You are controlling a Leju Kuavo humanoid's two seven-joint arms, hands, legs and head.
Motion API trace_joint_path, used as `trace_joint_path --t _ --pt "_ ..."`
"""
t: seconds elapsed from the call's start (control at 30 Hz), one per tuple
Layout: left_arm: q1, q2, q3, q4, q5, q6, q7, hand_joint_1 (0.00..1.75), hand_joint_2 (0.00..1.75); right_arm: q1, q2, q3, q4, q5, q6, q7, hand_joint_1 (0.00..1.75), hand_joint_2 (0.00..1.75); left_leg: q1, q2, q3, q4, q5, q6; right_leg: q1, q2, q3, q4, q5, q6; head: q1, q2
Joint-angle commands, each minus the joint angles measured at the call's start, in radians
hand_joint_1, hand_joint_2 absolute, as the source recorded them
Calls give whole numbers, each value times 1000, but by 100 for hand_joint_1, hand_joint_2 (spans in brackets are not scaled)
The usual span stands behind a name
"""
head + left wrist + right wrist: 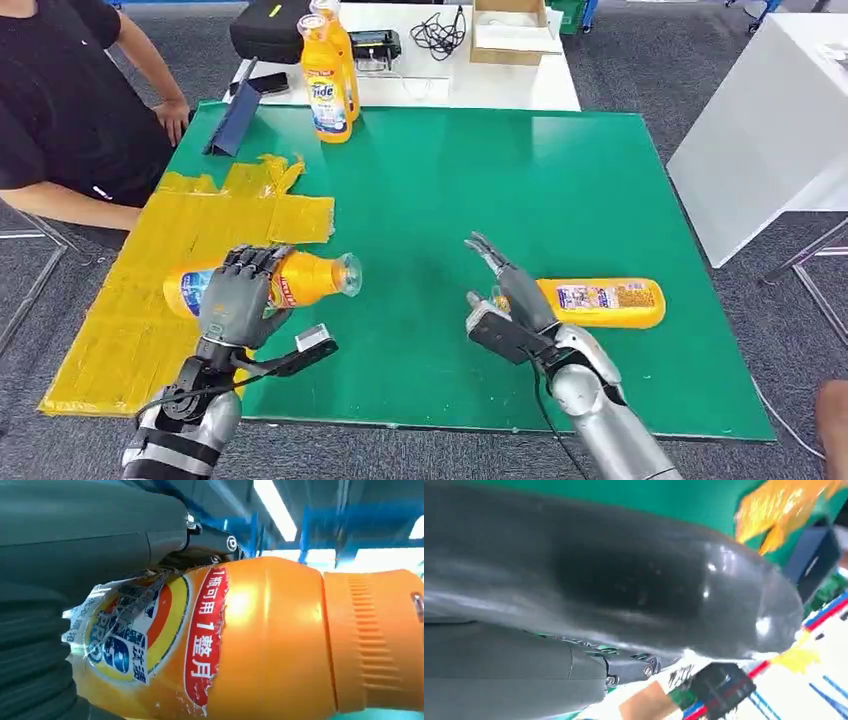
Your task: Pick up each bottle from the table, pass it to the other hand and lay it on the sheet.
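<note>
My left hand (240, 293) grips an orange bottle (305, 277) lying sideways, its clear cap pointing toward the table's middle, over the edge of the yellow sheet (200, 225). Up close, the same bottle (270, 640) shows its label and ribbed neck beside my left hand (75, 545). A second orange bottle (605, 302) lies on its side on the green table (480, 180), just right of my right hand (505, 300). That hand holds nothing, fingers apart. Its thumb (614, 575) is seen close in the right wrist view. Two more orange bottles (327, 75) stand upright at the far edge.
A person in black sits at the far left, a hand (172, 118) resting on the table corner. A blue object (236, 118) leans near the sheet's far end. A white table (500, 80) behind carries a black bag, cables and a cardboard box (510, 30).
</note>
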Motion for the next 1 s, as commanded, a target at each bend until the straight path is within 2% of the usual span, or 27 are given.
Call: trace_joint_path --t 0.03,0.07,0.1,0.27,0.3,0.33,0.37,0.4,0.47,0.5,0.53,0.6,0.67,0.77,0.83,1.0 --pt "-104 51 -30 300 11 -7 -8 175 175 -12 -66 -68 -46 5 24 -5 0 0 -1 -2 3 -3 2 1 0 -4 4 -3 1 0 0 0" --pt "-103 56 -31 302 -3 -33 11 175 175 -12 -72 -67 -47 10 24 -7 0 0 0 -2 2 -2 1 1 0 -3 3 -2 0 0 0 0" --pt "-105 60 -34 332 4 -60 11 175 175 -12 -90 -73 -52 19 20 -7 0 175 0 -1 4 -3 1 1 0 -4 4 -3 0 0 0 0" --pt "-164 75 -55 539 2 -96 -3 175 175 9 -143 -113 -95 139 -39 -37 0 175 -1 -3 2 -2 1 1 -1 -3 3 -2 0 0 0 0" --pt "-191 75 -65 596 3 -103 -11 175 175 22 -153 -129 -114 164 -56 -73 0 175 -1 -3 3 -3 1 1 0 -4 4 -2 0 0 0 0" --pt "-207 74 -71 625 0 -95 -11 175 175 41 -158 -147 -131 168 -52 -84 0 175 -1 -4 4 -3 2 1 0 -6 5 -3 0 0 0 0" --pt "-220 79 -82 656 -17 -92 9 175 175 52 -204 -156 -140 151 7 -67 0 175 -1 -5 2 -2 1 1 0 -6 4 -2 0 0 0 0" --pt "-223 82 -78 664 -3 -91 -1 0 175 50 -249 -169 -134 119 45 -69 0 175 -1 -8 4 -4 2 1 -1 -9 7 -4 0 0 -1 0" --pt "-224 88 -63 672 32 -88 -24 0 175 48 -357 -201 -109 63 122 -79 0 175 -4 -9 4 -4 3 2 -1 -12 8 -4 1 1 0 0" --pt "-219 98 -55 662 94 -108 -87 0 175 47 -432 -218 -90 24 179 -88 0 175 -4 -9 3 -2 2 1 -2 -11 7 -2 0 1 -1 0" --pt "-214 109 -52 647 148 -136 -140 0 0 46 -481 -228 -79 13 204 -92 0 175 -4 -9 4 -2 2 2 -2 -11 7 -3 1 1 -1 0" --pt "-187 150 -58 572 320 -236 -275 0 0 25 -570 -228 -34 -16 272 -89 0 175 -6 -10 5 -1 3 3 -4 -13 10 -3 1 1 0 0" --pt "-160 186 -73 497 411 -297 -325 0 0 -13 -617 -194 6 -16 307 -79 0 175 -7 -8 5 0 2 4 -4 -11 10 -2 1 1 0 0" --pt "-139 203 -74 423 536 -377 -382 0 0 -53 -638 -139 46 -27 336 -66 0 175 -6 -2 7 -2 2 4 -5 -7 11 -5 3 0 0 0" --pt "-137 205 -75 397 601 -405 -408 0 0 -68 -649 -106 63 -36 335 -50 0 175 -6 -5 7 -2 3 3 -6 -9 12 -4 3 0 0 0" --pt "-108 178 -27 276 886 -596 -515 0 0 -111 -669 -22 135 -61 323 -39 0 175 -5 -4 8 -3 3 3 -5 -8 13 -5 4 0 -1 0"
